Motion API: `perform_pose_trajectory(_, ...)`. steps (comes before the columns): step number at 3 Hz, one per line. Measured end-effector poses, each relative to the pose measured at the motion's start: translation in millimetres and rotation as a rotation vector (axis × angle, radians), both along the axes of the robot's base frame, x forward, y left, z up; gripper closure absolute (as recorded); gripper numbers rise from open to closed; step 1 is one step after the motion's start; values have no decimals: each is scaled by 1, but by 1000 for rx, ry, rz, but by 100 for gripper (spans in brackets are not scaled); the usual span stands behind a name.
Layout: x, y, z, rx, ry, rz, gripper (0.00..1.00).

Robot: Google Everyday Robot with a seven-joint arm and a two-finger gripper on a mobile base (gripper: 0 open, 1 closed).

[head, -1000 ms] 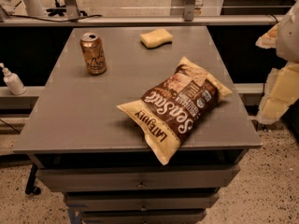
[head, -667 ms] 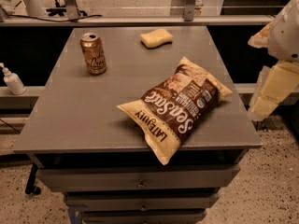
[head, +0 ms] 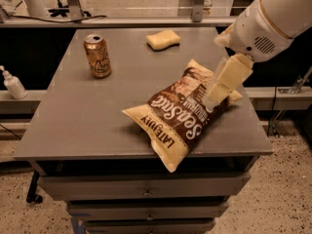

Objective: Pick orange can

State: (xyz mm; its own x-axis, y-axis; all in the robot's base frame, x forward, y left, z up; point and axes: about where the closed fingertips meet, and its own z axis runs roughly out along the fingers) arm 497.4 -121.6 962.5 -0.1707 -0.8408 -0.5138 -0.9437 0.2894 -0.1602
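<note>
The orange can (head: 97, 56) stands upright at the back left of the grey table (head: 73, 121); it is orange-gold with dark cursive lettering and a silver top. My gripper (head: 218, 92) hangs from the white arm (head: 265, 21) at the right side of the table, above the right end of the chip bag (head: 183, 113). It is far to the right of the can and holds nothing that I can see.
A large brown and yellow chip bag lies across the front right of the table, overhanging the front edge. A yellow sponge (head: 163, 39) lies at the back centre. A white pump bottle (head: 12, 84) stands on a ledge to the left. Drawers sit under the table.
The arm has swung in from the right edge towards the left and now reaches over the right end of the chip bag. The can, bag and sponge have not moved.
</note>
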Motion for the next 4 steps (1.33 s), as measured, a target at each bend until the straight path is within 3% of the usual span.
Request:
perform_pose_trajectory(1,23,53,1,163,-9,21,0)
perform_pose_trajectory(2,35,109,17,289,-48,48,0)
perform_pose_trajectory(3,35,109,17,289,-48,48,0)
perform_pose_trajectory(4,41,120,14,302,-108,88,0)
